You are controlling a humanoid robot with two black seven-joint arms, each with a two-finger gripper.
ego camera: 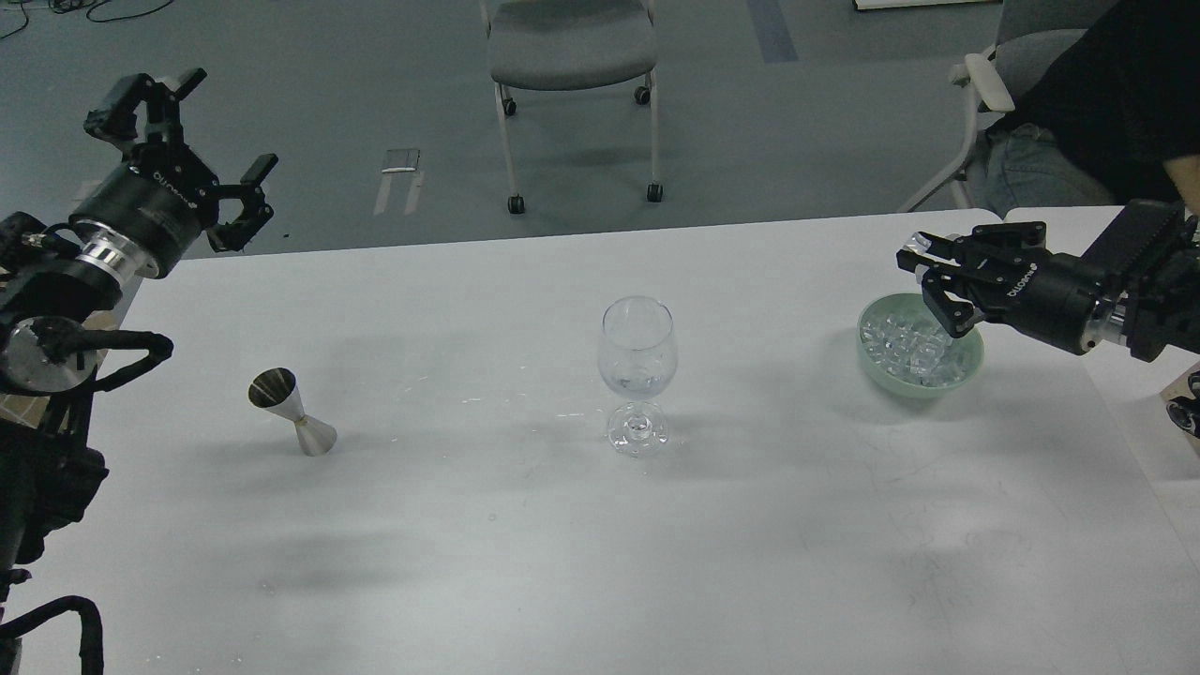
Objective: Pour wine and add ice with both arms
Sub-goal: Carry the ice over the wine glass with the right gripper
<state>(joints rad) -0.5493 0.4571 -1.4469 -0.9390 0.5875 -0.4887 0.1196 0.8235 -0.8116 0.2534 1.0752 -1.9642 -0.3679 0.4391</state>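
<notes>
A clear wine glass [637, 352] stands upright at the table's middle, with a little liquid at the bottom. A pale green bowl [975, 364] at the right holds a pile of clear ice cubes [905, 349]. My right gripper [921, 251] hovers just above the bowl's far rim, its fingers drawn together on a small pale, glassy bit that looks like an ice cube. My left gripper [230, 122] is open and empty, held high beyond the table's far left corner. A steel jigger [292, 414] stands upright at the left.
The white table [562, 562] has bare surface in front of the glass. A second table [1078, 225] abuts on the right. A wheeled chair [572, 47] stands on the floor behind, and a seated person [1078, 112] is at the far right.
</notes>
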